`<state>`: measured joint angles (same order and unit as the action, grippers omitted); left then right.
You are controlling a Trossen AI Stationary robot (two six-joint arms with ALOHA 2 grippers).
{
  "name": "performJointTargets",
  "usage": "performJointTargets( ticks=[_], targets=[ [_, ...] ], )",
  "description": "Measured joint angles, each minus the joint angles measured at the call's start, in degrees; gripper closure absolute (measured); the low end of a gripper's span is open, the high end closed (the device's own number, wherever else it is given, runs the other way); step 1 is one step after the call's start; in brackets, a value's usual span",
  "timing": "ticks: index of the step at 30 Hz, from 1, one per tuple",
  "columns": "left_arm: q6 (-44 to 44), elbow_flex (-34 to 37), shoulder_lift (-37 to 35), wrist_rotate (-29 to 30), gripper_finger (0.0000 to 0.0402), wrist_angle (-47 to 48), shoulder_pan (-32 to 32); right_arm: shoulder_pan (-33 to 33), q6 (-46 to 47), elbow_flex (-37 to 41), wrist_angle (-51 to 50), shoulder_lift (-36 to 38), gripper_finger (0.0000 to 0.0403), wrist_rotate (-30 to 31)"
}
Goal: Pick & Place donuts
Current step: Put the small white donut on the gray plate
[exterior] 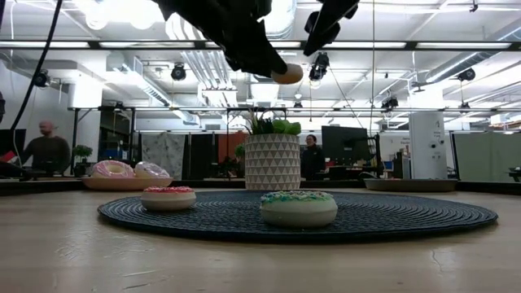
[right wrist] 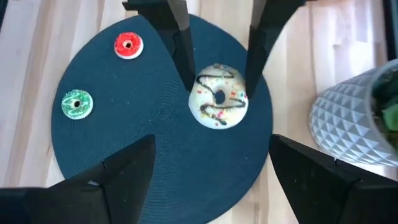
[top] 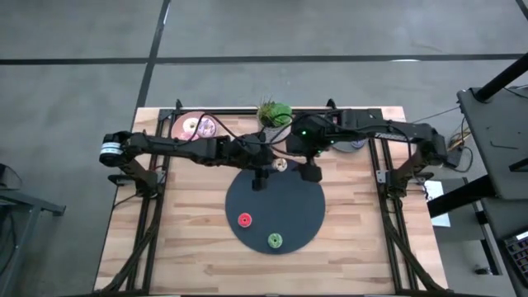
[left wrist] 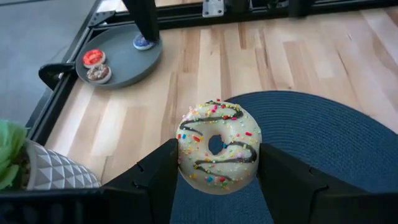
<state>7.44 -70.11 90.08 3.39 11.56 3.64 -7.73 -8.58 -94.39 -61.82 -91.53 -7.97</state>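
A cream donut [left wrist: 217, 146] with dark drizzle and sprinkles hangs above the far part of the dark round mat [top: 280, 216], with my left gripper [left wrist: 217, 163] shut on it. On the mat's near part rest a red donut [top: 245, 219] and a green donut [top: 275, 240], both flat on their undersides. My right gripper [right wrist: 211, 180] hovers open just right of the held donut, high above the mat, with nothing between its fingers. In the low view the held donut [exterior: 287, 74] shows well above the table. My left gripper pinches the cream donut by two opposite sides of its outer rim [left wrist: 185, 149] between its two fingers [left wrist: 158, 177]. The fingers slant down from the table's left. The donut is lifted clear of the mat, tilted, with its frosted top toward the wrist camera.
A pink plate [top: 188, 132] with larger donuts sits at the far left. A grey plate [left wrist: 127, 59] with small red, brown and blue donuts sits at the far right. A patterned plant pot [top: 275, 114] stands at the far edge between them. Bare wood lies near the mat.
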Motion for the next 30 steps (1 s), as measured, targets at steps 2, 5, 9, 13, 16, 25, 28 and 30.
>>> performJointTargets(
  ticks=[2, 5, 9, 13, 16, 25, 28, 30],
  targets=[
    [-0.02, 0.0, -0.03, -0.33, 0.022, -0.01, 0.0, -0.04, -0.37, 0.0, 0.12, -0.94, 0.0098, -0.21],
    [-0.04, 0.0, -0.04, -0.6, 0.022, 0.1, 0.0, -0.23, -0.87, 0.0, 0.33, -2.24, 0.0101, -0.24],
    [0.15, 0.02, -0.07, -0.76, 0.022, 0.34, 0.0, -0.26, -1.29, 0.0, 1.22, -3.5, 0.0098, -0.22],
    [0.24, 0.04, -0.07, -0.75, 0.022, 1.15, 0.0, -0.46, -1.24, -0.02, 1.23, -4.4, 0.0094, -0.24],
    [0.26, 0.04, -0.07, -0.74, 0.022, 1.11, -0.02, -0.77, -1.17, -0.02, 1.63, -4.98, 0.0095, -0.25],
    [0.37, 0.04, -0.07, -0.68, 0.022, 1.02, -0.01, -0.98, -0.59, -0.02, 4.61, -5.08, 0.01, -1.53],
    [0.37, 0.04, -0.07, -0.5, 0.022, 1.02, -0.02, -0.96, -0.61, 0.0, 5.04, -5.28, 0.0097, -1.55],
    [0.37, 0.04, -0.07, -0.5, 0.022, 1.02, -0.02, -0.96, -0.46, 0.0, 5.3, -5.4, 0.0097, -1.54]
  ],
)
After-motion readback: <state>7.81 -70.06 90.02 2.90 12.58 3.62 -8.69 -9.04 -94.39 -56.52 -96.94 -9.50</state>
